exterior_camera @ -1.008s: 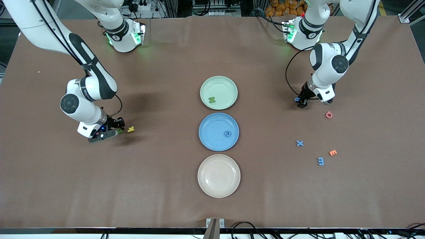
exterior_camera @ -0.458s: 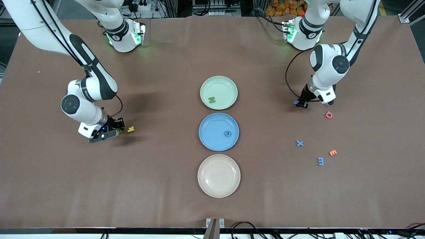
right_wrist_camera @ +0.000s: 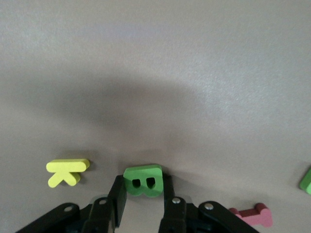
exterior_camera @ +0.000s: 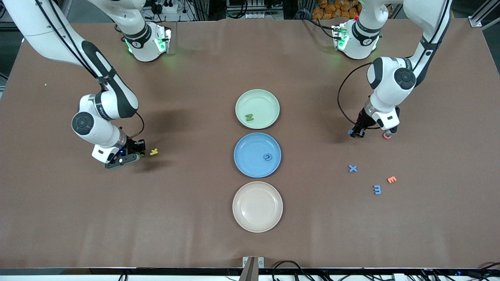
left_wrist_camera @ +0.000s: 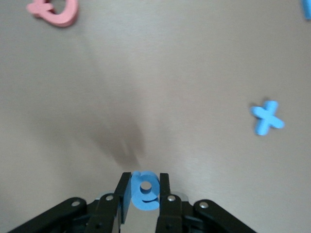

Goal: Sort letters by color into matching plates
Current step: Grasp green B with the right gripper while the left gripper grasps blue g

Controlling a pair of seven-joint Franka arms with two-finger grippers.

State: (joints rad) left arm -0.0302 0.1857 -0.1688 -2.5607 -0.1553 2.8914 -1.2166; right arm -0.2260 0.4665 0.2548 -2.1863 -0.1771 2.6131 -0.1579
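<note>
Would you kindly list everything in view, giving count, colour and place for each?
Plates: 3 in a row mid-table; pale green farthest from the front camera, blue in the middle, beige nearest.
Letters in plates: 1 green in the green plate, 1 blue in the blue plate.
Loose letters, left arm's end: blue X, another blue, orange E, pink.
Loose letters, right arm's end: yellow, pink.
Left gripper: shut on a blue letter.
Right gripper: around a green B.

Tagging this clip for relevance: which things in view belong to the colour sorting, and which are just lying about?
In the job:
- blue letter in left tool
- green B between right tool fingers
- green plate, blue plate
- blue X

Lying about:
- beige plate
- yellow K
- pink letter
</note>
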